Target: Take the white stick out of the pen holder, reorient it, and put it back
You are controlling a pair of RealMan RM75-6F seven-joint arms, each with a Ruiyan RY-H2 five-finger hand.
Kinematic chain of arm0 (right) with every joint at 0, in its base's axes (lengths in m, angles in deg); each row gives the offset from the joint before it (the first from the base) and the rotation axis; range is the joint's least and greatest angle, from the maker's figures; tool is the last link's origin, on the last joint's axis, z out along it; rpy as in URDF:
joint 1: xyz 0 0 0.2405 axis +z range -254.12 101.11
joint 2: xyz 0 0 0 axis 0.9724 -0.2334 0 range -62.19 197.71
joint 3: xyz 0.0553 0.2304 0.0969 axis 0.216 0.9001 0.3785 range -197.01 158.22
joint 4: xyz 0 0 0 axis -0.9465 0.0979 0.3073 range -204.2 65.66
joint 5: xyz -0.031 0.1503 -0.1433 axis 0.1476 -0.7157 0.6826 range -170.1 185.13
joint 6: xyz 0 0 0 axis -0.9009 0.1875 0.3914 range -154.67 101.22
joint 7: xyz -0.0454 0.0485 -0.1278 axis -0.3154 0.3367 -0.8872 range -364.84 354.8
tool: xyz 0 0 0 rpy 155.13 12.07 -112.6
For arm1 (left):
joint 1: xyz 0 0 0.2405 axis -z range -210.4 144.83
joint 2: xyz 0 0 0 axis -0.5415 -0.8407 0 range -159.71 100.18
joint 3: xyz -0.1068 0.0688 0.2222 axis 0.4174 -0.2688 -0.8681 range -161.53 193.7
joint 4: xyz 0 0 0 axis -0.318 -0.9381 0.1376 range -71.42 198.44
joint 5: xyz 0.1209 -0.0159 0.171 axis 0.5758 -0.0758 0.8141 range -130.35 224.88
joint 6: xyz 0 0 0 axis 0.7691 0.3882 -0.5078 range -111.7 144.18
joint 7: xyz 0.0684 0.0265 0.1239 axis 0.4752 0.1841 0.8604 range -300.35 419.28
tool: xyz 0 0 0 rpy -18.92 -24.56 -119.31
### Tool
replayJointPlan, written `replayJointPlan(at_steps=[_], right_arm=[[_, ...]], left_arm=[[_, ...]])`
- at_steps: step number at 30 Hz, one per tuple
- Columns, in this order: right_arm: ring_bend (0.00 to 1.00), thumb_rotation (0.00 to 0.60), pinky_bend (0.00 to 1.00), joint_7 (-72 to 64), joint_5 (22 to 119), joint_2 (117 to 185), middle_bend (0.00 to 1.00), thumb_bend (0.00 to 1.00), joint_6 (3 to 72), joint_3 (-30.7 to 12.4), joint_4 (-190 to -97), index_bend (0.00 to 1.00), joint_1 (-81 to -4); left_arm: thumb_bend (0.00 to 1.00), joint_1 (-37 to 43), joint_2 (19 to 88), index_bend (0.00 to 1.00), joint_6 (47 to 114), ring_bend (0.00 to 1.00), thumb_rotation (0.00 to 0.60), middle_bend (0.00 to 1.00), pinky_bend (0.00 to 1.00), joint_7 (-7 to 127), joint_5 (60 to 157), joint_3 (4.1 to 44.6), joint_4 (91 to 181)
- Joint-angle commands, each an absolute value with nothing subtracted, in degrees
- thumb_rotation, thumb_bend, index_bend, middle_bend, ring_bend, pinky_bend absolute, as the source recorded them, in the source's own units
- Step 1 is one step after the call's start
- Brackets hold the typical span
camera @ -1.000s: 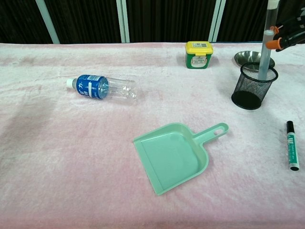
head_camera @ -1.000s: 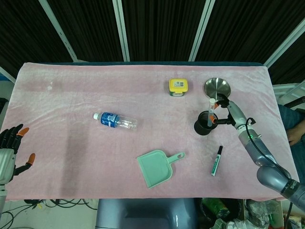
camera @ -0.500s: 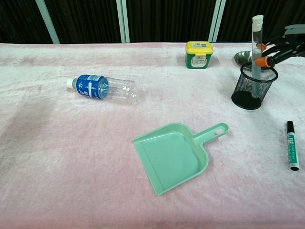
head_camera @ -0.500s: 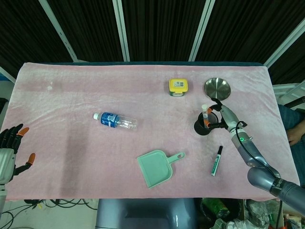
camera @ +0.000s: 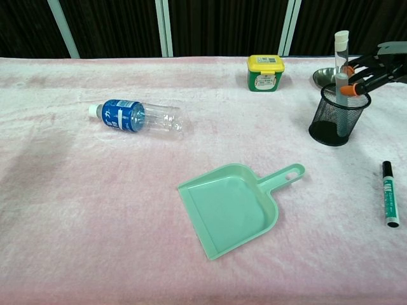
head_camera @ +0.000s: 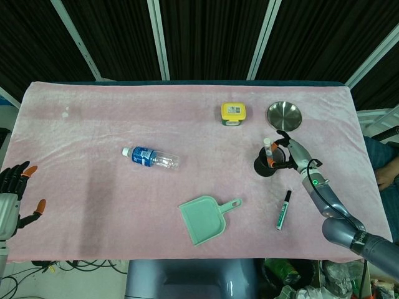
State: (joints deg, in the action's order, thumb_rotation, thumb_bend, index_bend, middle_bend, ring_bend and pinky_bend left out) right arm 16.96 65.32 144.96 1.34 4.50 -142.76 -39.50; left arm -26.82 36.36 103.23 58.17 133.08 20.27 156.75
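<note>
Chest view had the clearest look at it: the white stick [camera: 341, 67] stood nearly upright in the black mesh pen holder [camera: 339, 115], lower end down inside the cup and top poking well above the rim. The right hand [camera: 372, 66] reached in from the right of the pen holder, with its orange-tipped fingers [camera: 347, 90] closed around the stick just above the rim, so it was pinching the stick. Head view showed the same thing, with the left hand [head_camera: 14, 194] way off at the table's near-left edge, far from the pen holder, fingers spread and holding nothing. Right behind the pen holder sat a steel bowl [head_camera: 284, 115], and behind it to the left a yellow-lidded tub [camera: 265, 72]. A green marker [camera: 388, 194] lay on the pink cloth [camera: 95, 210] in front of the pen holder, slightly to the right. A teal dustpan [camera: 234, 206] sat in front and left of it, and a plastic bottle [camera: 137, 117] lay on its side well off to the left.
</note>
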Motion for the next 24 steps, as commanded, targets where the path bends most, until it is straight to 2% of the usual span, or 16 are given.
replayJointPlan(at_steps=[1, 11, 16, 24], right_arm=[[0.14, 0.600, 0.16, 17.2, 65.2, 145.3, 0.04, 0.34, 1.3, 3.9, -142.0, 0.71, -39.1], [0.12, 0.600, 0.16, 17.8, 66.3, 145.1, 0.04, 0.30, 1.0, 2.2, -141.4, 0.70, -38.3], [0.11, 0.600, 0.16, 18.6, 66.8, 145.2, 0.04, 0.29, 1.2, 1.6, -141.0, 0.62, -38.1], [0.10, 0.600, 0.16, 18.7, 67.2, 144.9, 0.03, 0.29, 0.8, 0.5, -141.0, 0.56, -37.6]], left_arm=[[0.38, -26.8, 36.3, 0.10, 103.2, 0.00, 0.600, 0.04, 0.01, 58.2, 133.1, 20.3, 156.8], [0.38, -26.8, 36.4, 0.10, 103.3, 0.00, 0.600, 0.04, 0.01, 58.2, 133.2, 20.3, 156.7], [0.38, -26.8, 36.4, 0.10, 103.3, 0.00, 0.600, 0.04, 0.01, 58.2, 133.2, 20.2, 156.7], [0.38, -26.8, 36.4, 0.10, 103.3, 0.00, 0.600, 0.04, 0.01, 58.3, 133.2, 20.2, 156.6]])
